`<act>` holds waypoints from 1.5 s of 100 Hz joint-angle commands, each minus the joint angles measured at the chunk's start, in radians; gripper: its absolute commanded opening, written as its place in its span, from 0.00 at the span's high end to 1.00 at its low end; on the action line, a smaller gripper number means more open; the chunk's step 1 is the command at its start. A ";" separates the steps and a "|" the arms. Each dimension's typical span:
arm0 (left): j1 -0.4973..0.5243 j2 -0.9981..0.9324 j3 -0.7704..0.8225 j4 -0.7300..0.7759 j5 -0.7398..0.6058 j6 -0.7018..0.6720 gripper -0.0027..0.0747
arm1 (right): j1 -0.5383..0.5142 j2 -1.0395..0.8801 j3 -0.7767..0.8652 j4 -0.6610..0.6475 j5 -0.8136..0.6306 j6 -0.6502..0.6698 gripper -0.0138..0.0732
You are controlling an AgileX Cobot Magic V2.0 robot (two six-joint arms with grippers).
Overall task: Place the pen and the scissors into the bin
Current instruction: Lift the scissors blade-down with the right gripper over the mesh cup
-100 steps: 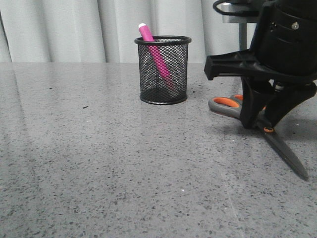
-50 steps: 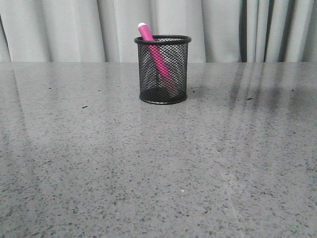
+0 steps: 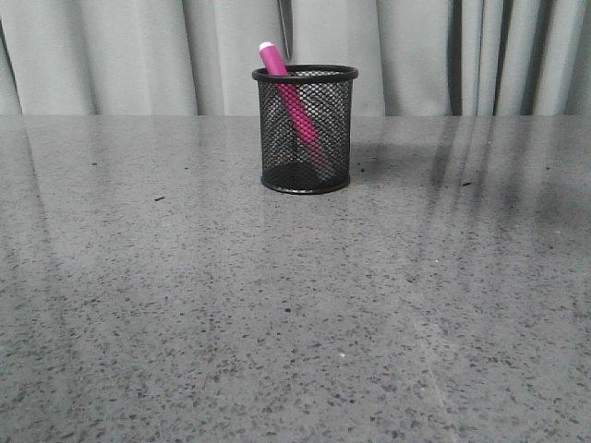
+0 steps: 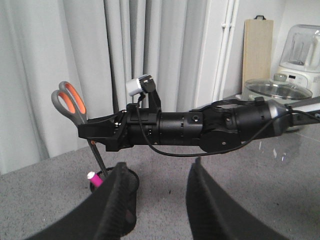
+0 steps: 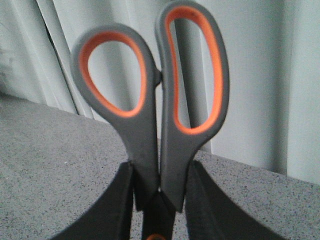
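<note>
The black mesh bin [image 3: 305, 129] stands at the table's middle back, with the pink pen [image 3: 290, 92] leaning inside it, cap up. No gripper shows in the front view. In the left wrist view my right gripper [image 4: 106, 138] holds the scissors [image 4: 70, 102] upright, handles up, with the dark blades pointing down toward the bin [image 4: 132, 181] and the pen's cap [image 4: 93, 177]. In the right wrist view my right gripper [image 5: 159, 167] is shut on the scissors [image 5: 150, 100] just below the grey and orange handles. My left gripper [image 4: 159, 164] is open and empty, high above the table.
A grey curtain hangs behind the speckled grey table [image 3: 295, 323]. In the left wrist view a wooden board [image 4: 257, 47], a glass lid [image 4: 270, 87] and a blender [image 4: 302, 50] stand at the far side, beyond the right arm [image 4: 210, 130].
Earlier my right gripper was down on the scissors on the table at the right of the front view. It has since lifted them out of that view.
</note>
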State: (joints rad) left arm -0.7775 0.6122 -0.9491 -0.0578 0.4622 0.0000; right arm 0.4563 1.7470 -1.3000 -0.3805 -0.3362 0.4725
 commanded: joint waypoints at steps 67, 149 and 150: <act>-0.007 0.003 -0.018 0.018 -0.033 0.000 0.65 | -0.032 -0.038 0.183 0.128 -0.377 -0.233 0.92; -0.007 0.003 -0.018 0.033 -0.018 0.000 0.65 | -0.045 -0.038 0.323 0.222 -0.327 -0.233 0.92; -0.007 0.003 -0.018 0.033 -0.018 0.000 0.65 | -0.045 -0.038 0.323 0.222 -0.327 -0.233 0.92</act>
State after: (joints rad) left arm -0.7775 0.6122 -0.9415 -0.0251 0.5110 0.0000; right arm 0.4147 1.7518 -0.9581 -0.1614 -0.6650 0.2496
